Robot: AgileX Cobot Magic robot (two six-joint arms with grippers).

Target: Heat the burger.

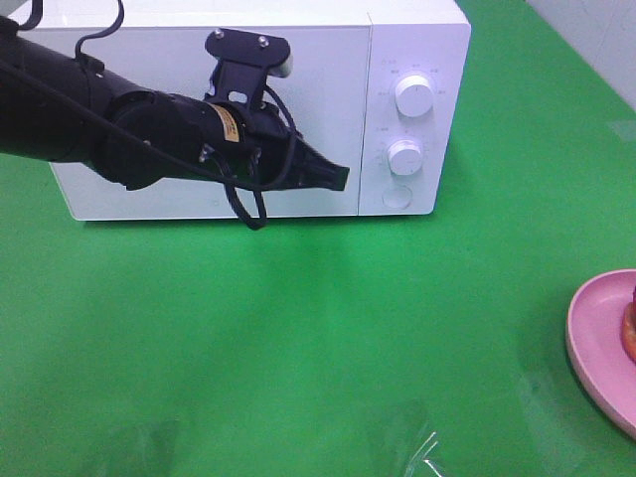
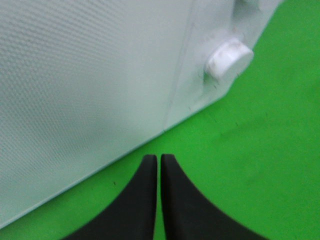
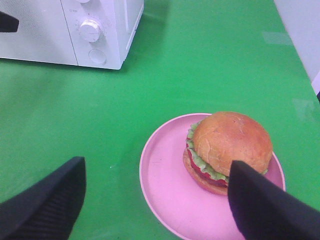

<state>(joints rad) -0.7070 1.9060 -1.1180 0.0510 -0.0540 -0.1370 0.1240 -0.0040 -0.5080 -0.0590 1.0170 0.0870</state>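
The burger (image 3: 230, 145) has a golden-brown bun, green lettuce and red tomato, and sits on a pink plate (image 3: 162, 187). My right gripper (image 3: 155, 165) hovers just above and short of it, open, with one finger (image 3: 50, 200) out over the green mat and the other finger (image 3: 265, 205) in front of the bun. In the high view only a sliver of the burger (image 1: 630, 328) shows at the right edge. My left gripper (image 1: 340, 177) is shut on nothing, its tip at the lower right corner of the closed microwave door (image 2: 90, 90). Its fingertips (image 2: 159, 159) press together.
The white microwave (image 1: 268, 109) stands at the back with two knobs (image 1: 413, 94) (image 1: 404, 156) and a round button (image 1: 397, 196) on its right panel. The pink plate (image 1: 596, 348) lies at the right edge of the green table (image 1: 298, 328). A grey wall borders the far right.
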